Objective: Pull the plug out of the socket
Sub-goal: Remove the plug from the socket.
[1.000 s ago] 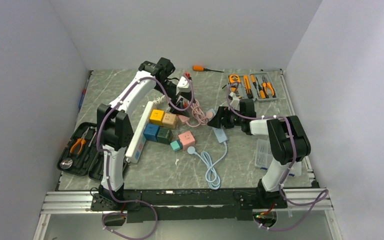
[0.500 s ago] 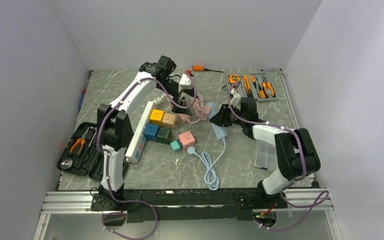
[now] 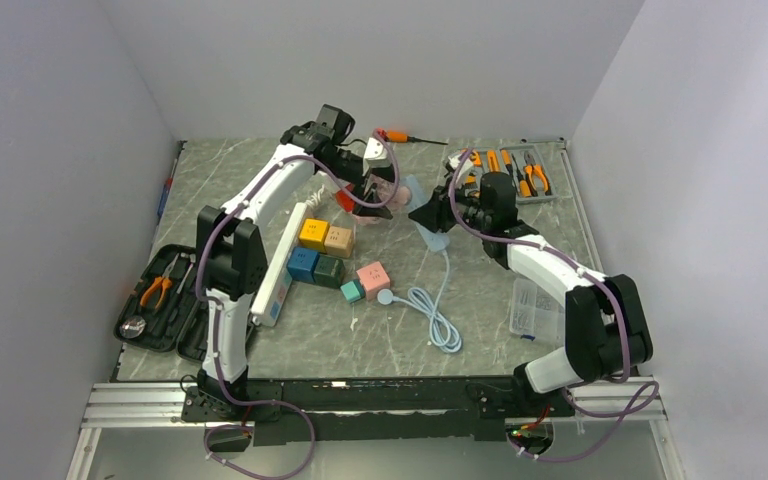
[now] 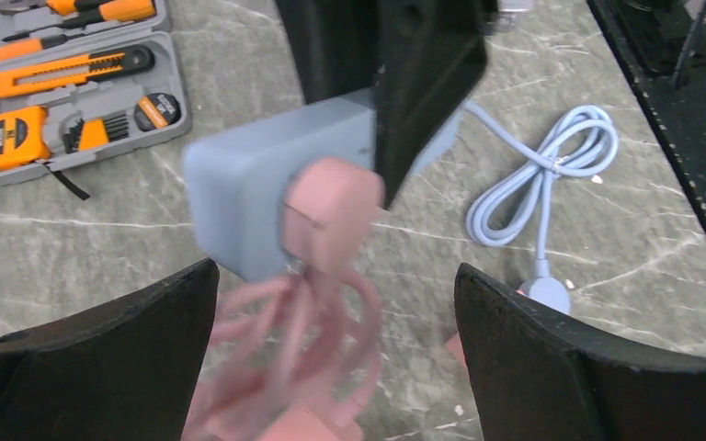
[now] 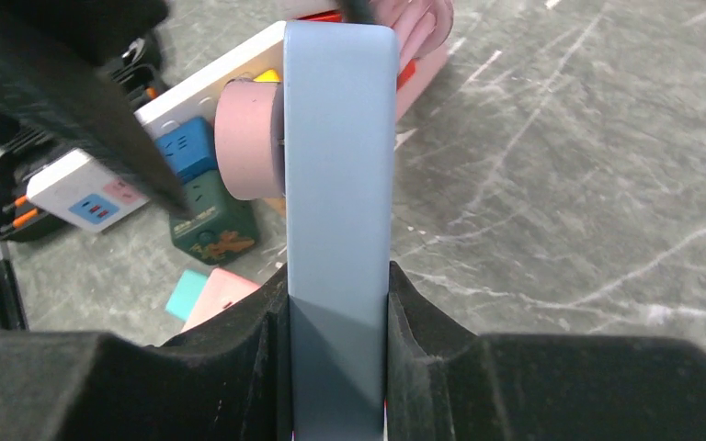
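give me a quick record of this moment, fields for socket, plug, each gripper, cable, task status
socket: pale blue rectangular socket block, held on edge above the grey marble table
plug: round pink plug, seated in the block's face, pink cord hanging below
right gripper: shut on the block's middle
left gripper: open, plug just ahead between its fingers, no contact visible
cable: pale blue coiled cable, lying on the table
task status: plug not yet pulled out
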You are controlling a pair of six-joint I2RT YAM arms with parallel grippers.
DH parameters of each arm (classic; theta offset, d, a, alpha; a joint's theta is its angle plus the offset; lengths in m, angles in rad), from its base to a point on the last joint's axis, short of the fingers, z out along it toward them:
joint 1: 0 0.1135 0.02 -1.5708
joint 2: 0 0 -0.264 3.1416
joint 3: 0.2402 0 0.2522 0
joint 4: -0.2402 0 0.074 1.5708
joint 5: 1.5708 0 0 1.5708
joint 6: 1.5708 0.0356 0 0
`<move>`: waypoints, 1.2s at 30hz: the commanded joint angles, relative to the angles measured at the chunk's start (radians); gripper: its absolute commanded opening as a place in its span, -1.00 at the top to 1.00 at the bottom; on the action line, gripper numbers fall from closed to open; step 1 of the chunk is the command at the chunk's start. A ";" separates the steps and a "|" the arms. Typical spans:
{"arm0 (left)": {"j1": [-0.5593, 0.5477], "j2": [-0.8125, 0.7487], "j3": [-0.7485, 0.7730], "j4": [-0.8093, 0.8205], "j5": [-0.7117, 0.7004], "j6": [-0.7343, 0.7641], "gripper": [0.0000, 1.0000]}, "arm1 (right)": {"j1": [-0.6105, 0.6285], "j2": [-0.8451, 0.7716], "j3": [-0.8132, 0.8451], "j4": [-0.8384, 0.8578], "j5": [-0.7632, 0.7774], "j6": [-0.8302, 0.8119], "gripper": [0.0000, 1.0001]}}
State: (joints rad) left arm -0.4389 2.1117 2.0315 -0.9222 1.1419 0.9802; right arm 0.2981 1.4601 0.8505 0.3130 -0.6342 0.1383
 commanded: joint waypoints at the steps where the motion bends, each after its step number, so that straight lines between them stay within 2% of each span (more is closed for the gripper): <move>1: 0.001 0.010 0.009 0.172 -0.004 -0.095 -0.99 | 0.056 -0.091 0.113 0.047 -0.103 -0.092 1.00; 4: 0.024 -0.022 -0.024 0.291 0.001 -0.179 -0.99 | 0.064 -0.104 0.111 0.031 -0.098 -0.099 1.00; 6: 0.032 -0.030 -0.020 0.264 0.014 -0.150 -0.99 | 0.065 -0.113 0.108 0.026 -0.084 -0.103 1.00; 11: 0.025 0.023 0.086 -0.158 0.054 0.107 -0.99 | 0.066 -0.145 0.097 0.061 -0.055 -0.102 1.00; 14: 0.019 0.040 0.091 -0.267 0.051 0.184 -0.99 | 0.066 -0.157 0.093 0.090 -0.051 -0.099 1.00; 26: 0.017 0.002 0.008 -0.237 0.064 0.160 -0.96 | 0.064 -0.174 0.086 0.170 -0.026 -0.091 1.00; 28: 0.017 0.004 0.020 -0.236 0.077 0.151 -0.83 | 0.065 -0.166 0.082 0.187 -0.027 -0.081 1.00; 31: 0.017 0.022 0.071 -0.297 0.098 0.166 -0.45 | 0.066 -0.156 0.071 0.220 -0.012 -0.070 1.00; 33: 0.020 0.032 0.094 -0.357 0.101 0.210 -0.27 | 0.065 -0.157 0.059 0.241 -0.004 -0.067 1.00; 36: 0.029 0.024 0.082 -0.408 0.114 0.281 -0.21 | 0.065 -0.149 0.058 0.253 -0.002 -0.065 1.00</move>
State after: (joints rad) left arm -0.4198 2.1384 2.0960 -1.1671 1.2030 1.1744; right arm 0.3744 1.3869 0.8726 0.2832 -0.6373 0.0586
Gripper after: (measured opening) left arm 0.620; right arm 0.328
